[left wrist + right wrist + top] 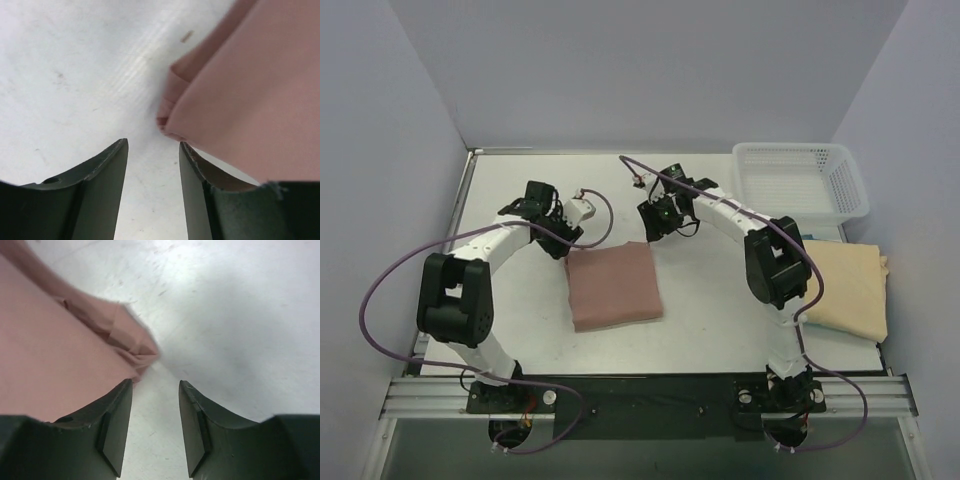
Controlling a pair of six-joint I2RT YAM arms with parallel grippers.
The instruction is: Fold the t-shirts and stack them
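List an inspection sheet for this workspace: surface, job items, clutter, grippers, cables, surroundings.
Surface: white table, faint scuffs in the wrist views.
Job's things: pink-brown t-shirt folded, mid-table; tan-yellow t-shirt folded at the right edge, partly behind the right arm; not stacked.
Clutter: white mesh basket at the far right corner.
Grippers: left gripper open beside a far corner of the pink-brown t-shirt; right gripper open at its other far corner; nothing between the fingers.
Cables: purple cables loop off both arms.
Surroundings: pale walls; metal rail at the near edge.
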